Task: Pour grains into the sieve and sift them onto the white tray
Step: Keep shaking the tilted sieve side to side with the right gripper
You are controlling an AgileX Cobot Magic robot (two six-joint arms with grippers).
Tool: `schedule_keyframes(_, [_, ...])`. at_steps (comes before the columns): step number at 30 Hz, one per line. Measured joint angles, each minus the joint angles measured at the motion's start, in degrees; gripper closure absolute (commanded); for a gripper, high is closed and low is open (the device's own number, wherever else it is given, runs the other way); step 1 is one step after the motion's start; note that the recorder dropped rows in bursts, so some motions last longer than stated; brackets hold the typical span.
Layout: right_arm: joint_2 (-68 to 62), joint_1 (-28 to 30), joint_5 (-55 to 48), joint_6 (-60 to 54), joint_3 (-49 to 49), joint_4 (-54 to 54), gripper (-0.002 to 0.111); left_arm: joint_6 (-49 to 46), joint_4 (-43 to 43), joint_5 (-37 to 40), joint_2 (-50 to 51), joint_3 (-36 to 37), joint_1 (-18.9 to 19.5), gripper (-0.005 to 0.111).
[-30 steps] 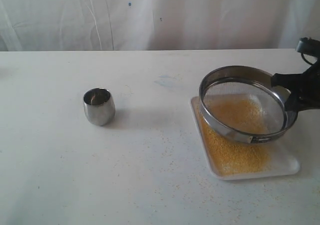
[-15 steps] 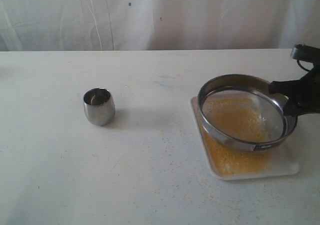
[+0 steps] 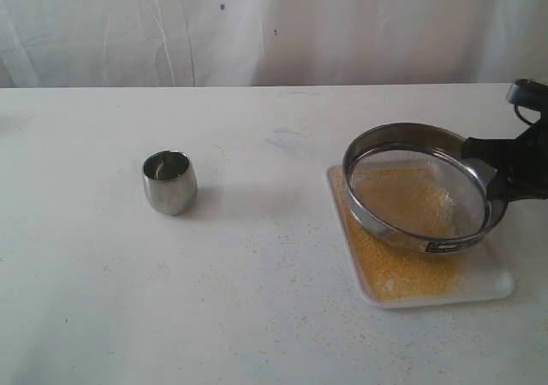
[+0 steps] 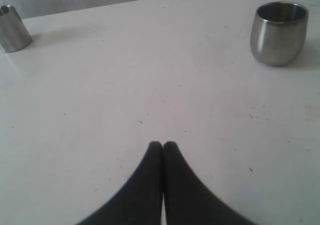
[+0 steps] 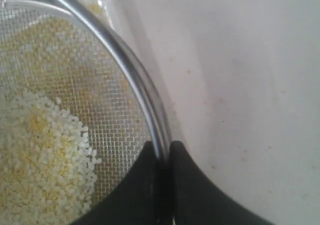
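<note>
Sieve [image 5: 127, 67] rim pinched in right claw [image 5: 161, 146]

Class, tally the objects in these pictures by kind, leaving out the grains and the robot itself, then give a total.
Cups: 2, one and another
Sieve: 1
Tray: 1
Total: 4

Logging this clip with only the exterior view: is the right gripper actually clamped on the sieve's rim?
Observer: Yes. The right wrist view shows the right gripper shut on the sieve at its rim, one finger inside, one outside.
Reviewer: What's inside it?
Observer: Mostly pale whitish grains with some yellow ones, lying on the mesh near the gripper.
Reviewer: And the other arm? It's out of my frame.
Observer: The left gripper is shut on nothing, over the table, facing a steel cup.
</note>
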State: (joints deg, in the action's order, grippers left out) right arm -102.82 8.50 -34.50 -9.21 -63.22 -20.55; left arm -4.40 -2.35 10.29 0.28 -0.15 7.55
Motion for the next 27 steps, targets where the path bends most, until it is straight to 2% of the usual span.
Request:
schedule_keyframes(2, [-1.4, 0.1, 2.4, 1.6, -0.6, -0.1, 0.108, 0.0, 0.0, 0.0, 0.0, 0.0, 0.0, 0.107])
schedule_keyframes(4, [-2.0, 0.8, -0.7, 2.6, -1.6, -0.3, 0.108, 0.0, 0.0, 0.0, 0.0, 0.0, 0.0, 0.107])
schedule_keyframes(6, [-2.2, 0.9, -4.6, -1.8, -0.8, 0.1, 0.108, 0.0, 0.0, 0.0, 0.0, 0.0, 0.0, 0.107])
schedule_keyframes(9, [-2.6, 1.1, -0.9, -0.1, -1.4, -0.1, 0.108, 0.0, 0.0, 0.0, 0.0, 0.0, 0.0, 0.107])
schedule_keyframes(14, [-1.9, 1.5, -9.9, -3.6, -1.8, -0.7, 0.108, 0.0, 0.0, 0.0, 0.0, 0.0, 0.0, 0.107])
schedule_keyframes(18, [-2.2, 1.1, -4.0, -3.6, -2.1, -0.1, 0.108, 0.0, 0.0, 0.0, 0.0, 0.0, 0.0, 0.107])
schedule_keyframes(21, [-1.9, 1.4, -5.0, -0.9, -2.5, -0.5, 0.108, 0.0, 0.0, 0.0, 0.0, 0.0, 0.0, 0.107])
schedule_keyframes(24, [-1.9, 1.2, -6.3, -3.1, -2.0, -0.3, 0.108, 0.0, 0.0, 0.0, 0.0, 0.0, 0.0, 0.107])
schedule_keyframes(27, [-2.5, 1.0, -1.2, -2.4, -1.9, -0.1, 0.108, 0.0, 0.0, 0.0, 0.0, 0.0, 0.0, 0.107])
